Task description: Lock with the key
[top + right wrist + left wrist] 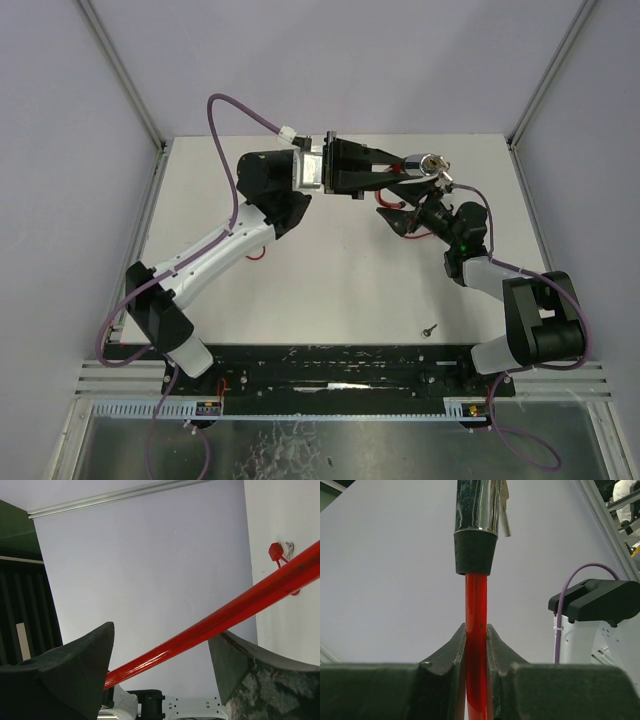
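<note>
The lock is a chrome cylinder (pixel 432 163) with a black collar (pixel 475 552) and a red cable (pixel 476 610). It is held up above the table at the back right. My left gripper (pixel 476 630) is shut on the red cable just below the collar (pixel 405 168). A flat silver piece (pixel 505 510), perhaps a key, shows beside the chrome body. My right gripper (pixel 160 640) is open just in front of the lock (pixel 400 215). The red cable (pixel 225 612) crosses slantwise between its fingers. A small dark key (pixel 430 328) lies on the table near the front right.
The white table (pixel 330 270) is walled by grey panels on three sides. A red end piece with a small metal ring (pixel 277 552) lies on the table beyond my right gripper. Another bit of red cable (pixel 256 254) shows under my left arm.
</note>
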You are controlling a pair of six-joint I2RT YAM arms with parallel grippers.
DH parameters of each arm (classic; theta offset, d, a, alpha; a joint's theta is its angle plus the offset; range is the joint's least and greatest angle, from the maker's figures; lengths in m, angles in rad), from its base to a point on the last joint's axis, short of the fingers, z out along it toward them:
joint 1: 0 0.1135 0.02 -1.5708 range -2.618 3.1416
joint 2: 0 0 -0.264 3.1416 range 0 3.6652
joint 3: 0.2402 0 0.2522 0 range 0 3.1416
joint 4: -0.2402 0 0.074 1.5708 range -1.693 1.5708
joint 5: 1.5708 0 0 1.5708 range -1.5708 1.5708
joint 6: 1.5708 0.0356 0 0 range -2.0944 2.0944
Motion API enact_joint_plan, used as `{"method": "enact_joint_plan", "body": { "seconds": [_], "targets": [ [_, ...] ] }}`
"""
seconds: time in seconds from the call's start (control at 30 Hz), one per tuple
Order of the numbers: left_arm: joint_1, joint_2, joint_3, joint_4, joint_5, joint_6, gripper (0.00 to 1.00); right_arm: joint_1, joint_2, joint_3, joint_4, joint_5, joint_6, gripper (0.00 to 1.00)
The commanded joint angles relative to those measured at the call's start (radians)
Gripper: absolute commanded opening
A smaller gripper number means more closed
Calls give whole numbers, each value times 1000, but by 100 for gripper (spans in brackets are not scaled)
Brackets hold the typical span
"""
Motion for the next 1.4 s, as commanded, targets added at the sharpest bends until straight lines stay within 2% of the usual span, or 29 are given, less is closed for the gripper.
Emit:
{"method": "enact_joint_plan", "body": {
  "seconds": [0.0,0.1,0.23,0.3,0.7,0.83,1.37],
  "targets": [
    [-13,-68,-51,131,-22,-31,0,-1,-37,21,97,48,11,79],
    [-14,-85,-83,143,-26,-40,0,-6,-39,20,111,60,8,70],
    [-16,-108,-124,168,-28,-59,0,-15,-26,19,143,73,-3,52],
    [-15,-120,-145,181,-30,-66,0,-19,-19,20,157,73,-12,49],
    [-15,-182,-244,226,-46,-71,0,-66,-41,11,145,93,-45,46],
    [-15,-190,-262,239,-48,-77,0,-78,-40,7,132,101,-51,52],
    [-16,-208,-310,312,-41,-143,0,-118,-46,-2,142,112,-56,45]
  ]
}}
